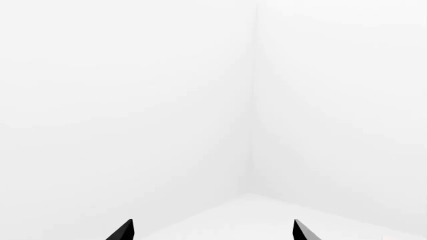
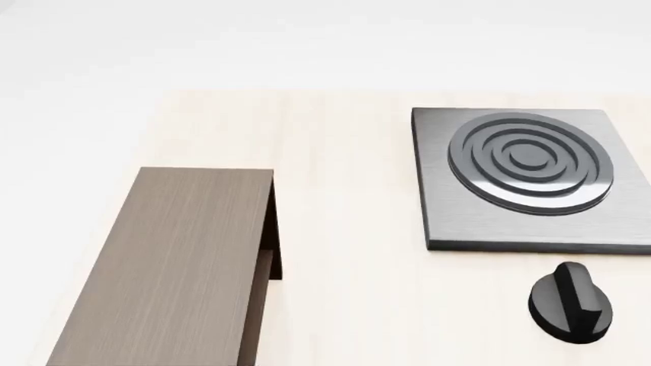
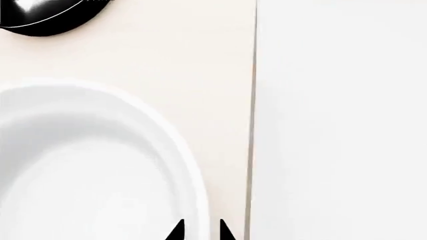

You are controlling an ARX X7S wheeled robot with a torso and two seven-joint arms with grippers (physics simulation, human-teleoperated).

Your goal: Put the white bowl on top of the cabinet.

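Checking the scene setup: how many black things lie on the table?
1. A black knob sits near the stove plate in the head view. The same knob lies beyond the bowl in the right wrist view. Others may be out of frame.

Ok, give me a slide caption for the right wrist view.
Right gripper straddling the white bowl rim near the table edge, black knob beyond.

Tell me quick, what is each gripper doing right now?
Left gripper: open, holding nothing.
Right gripper: fingertips straddle the white bowl rim; grip cannot be told.
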